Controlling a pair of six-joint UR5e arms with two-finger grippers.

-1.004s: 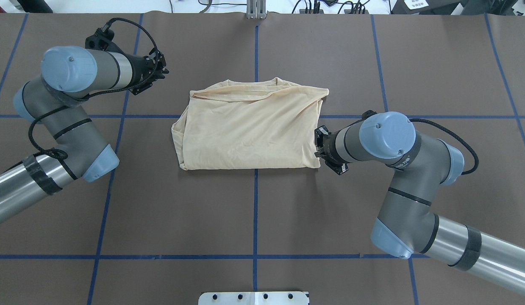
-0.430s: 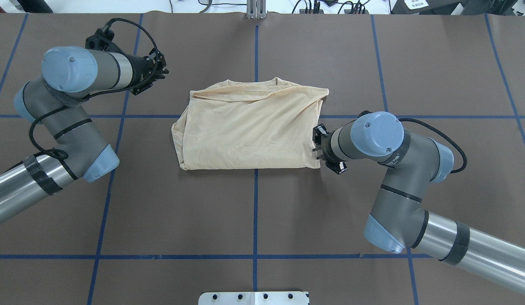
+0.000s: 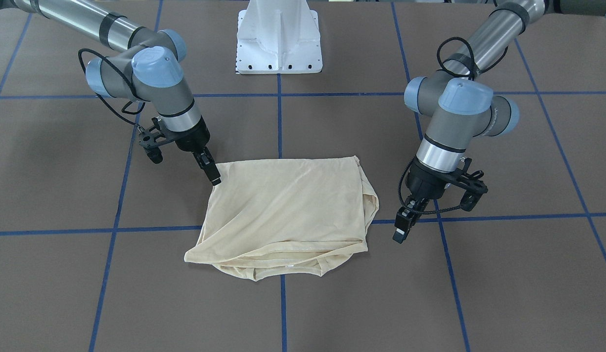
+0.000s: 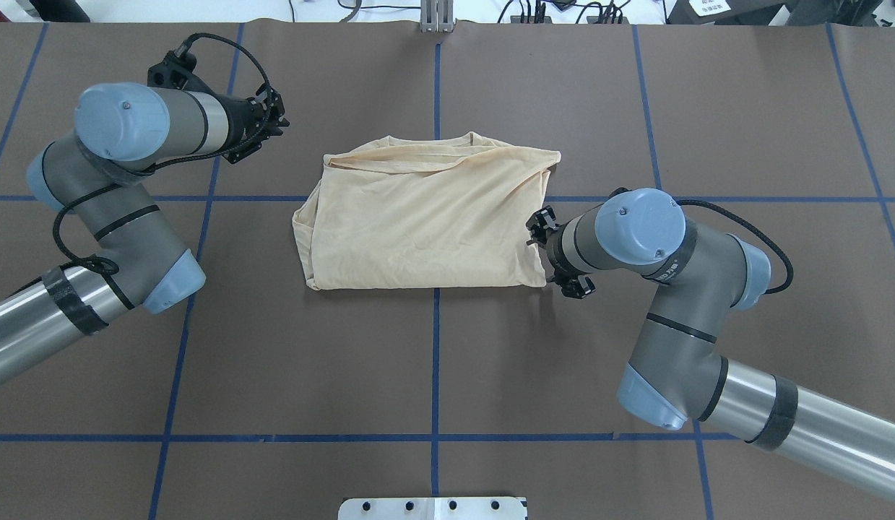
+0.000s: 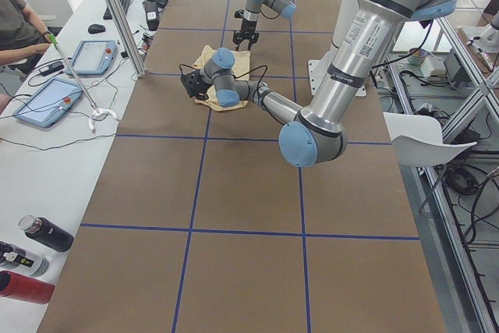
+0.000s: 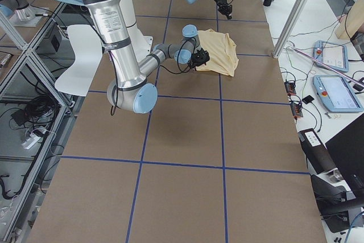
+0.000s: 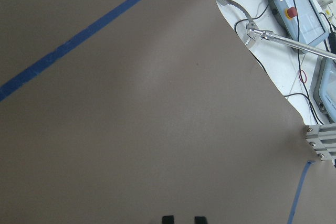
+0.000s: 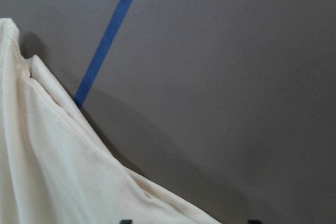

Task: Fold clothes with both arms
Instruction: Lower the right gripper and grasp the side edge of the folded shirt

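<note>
Closer now, the black two-finger right gripper [image 3: 212,173] has slid up to a corner of the folded pale cream-yellow cloth shirt [image 3: 288,205], which lies flat on the brown table [image 3: 63,171]. Its fingers are wide apart, holding nothing, so a grab looks next. The black left gripper [image 3: 402,230] waits beside the shirt, almost closed, empty.

No text, number or brand can be read anywhere. The right arm [image 4: 638,231] carries white lettering [image 4: 669,273] on the dark band round its wrist joint in the overhead view, too small and too slanted to make out. Beyond the far edge of the desk [image 4: 490,361], at the top right, a white label [image 4: 709,6] with dark print lies on a black object, blurred past reading. The screens [image 6: 335,92] of the tablets in the side views are too small to tell
</note>
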